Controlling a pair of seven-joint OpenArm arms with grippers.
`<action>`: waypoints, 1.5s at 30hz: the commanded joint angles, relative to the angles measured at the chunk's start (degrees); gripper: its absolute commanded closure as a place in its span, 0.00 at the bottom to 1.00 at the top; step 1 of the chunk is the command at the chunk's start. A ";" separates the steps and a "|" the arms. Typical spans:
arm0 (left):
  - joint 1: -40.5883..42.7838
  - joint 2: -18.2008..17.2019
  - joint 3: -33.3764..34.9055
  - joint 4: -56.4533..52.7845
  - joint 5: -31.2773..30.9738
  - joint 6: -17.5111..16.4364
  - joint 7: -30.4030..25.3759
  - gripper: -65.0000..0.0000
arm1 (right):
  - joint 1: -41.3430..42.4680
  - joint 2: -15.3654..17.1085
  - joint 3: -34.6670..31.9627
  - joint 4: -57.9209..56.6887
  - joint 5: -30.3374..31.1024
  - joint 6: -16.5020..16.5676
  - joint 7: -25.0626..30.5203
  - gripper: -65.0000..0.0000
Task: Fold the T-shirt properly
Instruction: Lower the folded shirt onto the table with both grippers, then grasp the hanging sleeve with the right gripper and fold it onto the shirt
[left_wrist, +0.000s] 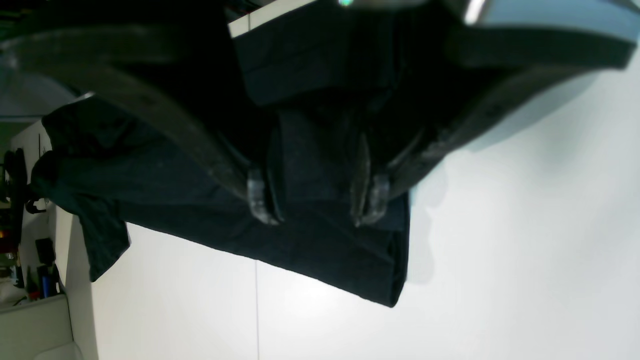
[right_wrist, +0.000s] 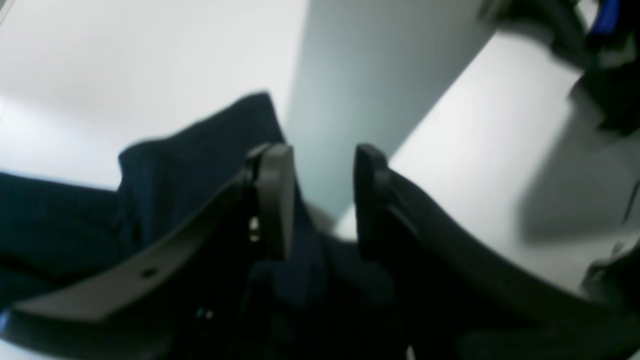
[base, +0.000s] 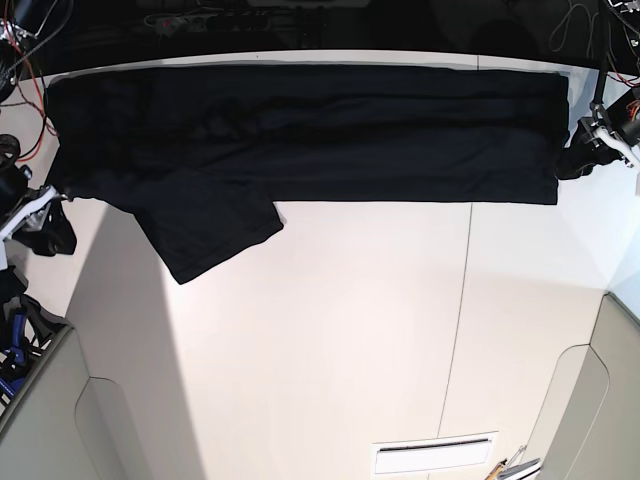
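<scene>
The black T-shirt (base: 300, 130) lies in a long folded band across the far side of the white table (base: 350, 330), with one sleeve (base: 210, 235) sticking out toward the front on the left. My left gripper (base: 578, 158) sits at the band's right end. In the left wrist view it (left_wrist: 315, 200) is open, fingertips (left_wrist: 260, 200) spread over the T-shirt (left_wrist: 175, 200) near its corner. My right gripper (base: 45, 228) is at the band's left end. In the right wrist view it (right_wrist: 322, 200) stands open above the dark T-shirt (right_wrist: 190, 165), nothing pinched.
A seam (base: 465, 300) runs front to back across the table. A slotted white plate (base: 435, 455) lies near the front edge. Grey panels (base: 45, 420) flank the front corners. Red and black wires (base: 25, 50) hang at the back left.
</scene>
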 joint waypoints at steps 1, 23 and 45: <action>-0.28 -1.27 -0.48 0.90 -1.49 -0.30 -1.22 0.60 | 1.18 1.07 -0.09 0.31 -0.15 0.09 1.81 0.68; -1.40 -0.96 -0.48 0.90 -1.46 -0.30 -1.46 0.60 | 16.22 -3.78 -25.05 -33.35 -15.37 -1.44 16.90 0.68; -1.38 -0.96 -0.48 0.90 -1.46 -0.30 -1.42 0.60 | 18.08 -6.14 -27.30 -29.40 -6.43 -0.13 10.12 1.00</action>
